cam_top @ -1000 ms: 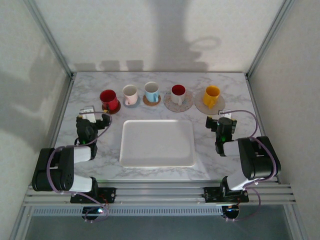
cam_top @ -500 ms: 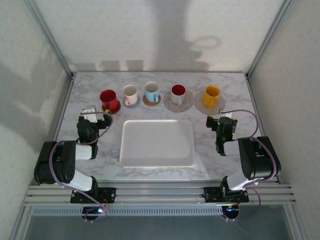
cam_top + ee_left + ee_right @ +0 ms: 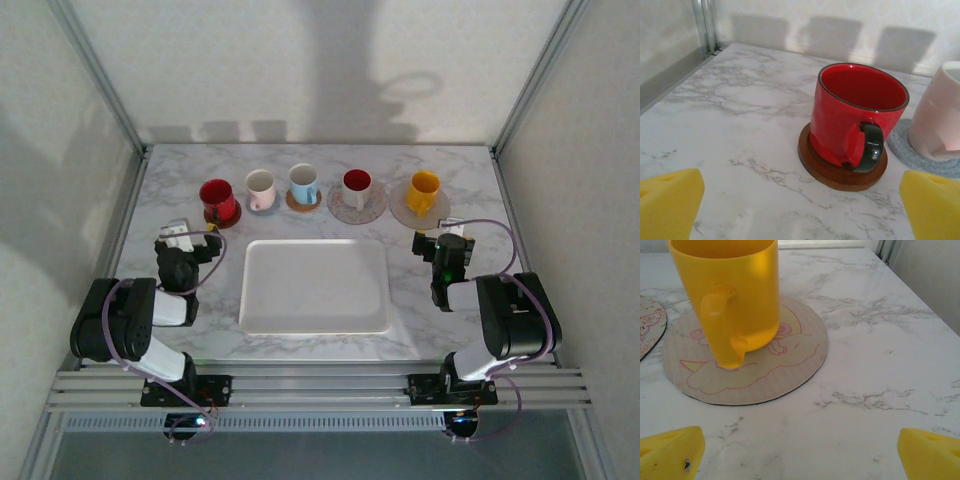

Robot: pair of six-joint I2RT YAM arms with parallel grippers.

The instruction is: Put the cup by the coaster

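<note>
A red cup (image 3: 217,199) (image 3: 855,120) stands on a round brown coaster (image 3: 840,175), its dark handle facing my left gripper. My left gripper (image 3: 177,241) (image 3: 801,210) is raised above the table a short way in front of it, open and holding nothing. A yellow cup (image 3: 423,190) (image 3: 730,295) stands on a wide patterned coaster (image 3: 405,213) (image 3: 790,355). In front of it, my right gripper (image 3: 447,243) (image 3: 800,455) is open and apart from the cup.
A pink cup (image 3: 260,187) (image 3: 940,125) on a grey coaster (image 3: 905,150), a blue cup (image 3: 303,182) and a white cup with a red inside (image 3: 356,186) complete the back row. A white tray (image 3: 315,285) lies between the arms.
My left arm has moved only slightly, keeping the open gripper a short way from the red cup. The right arm has not moved.
</note>
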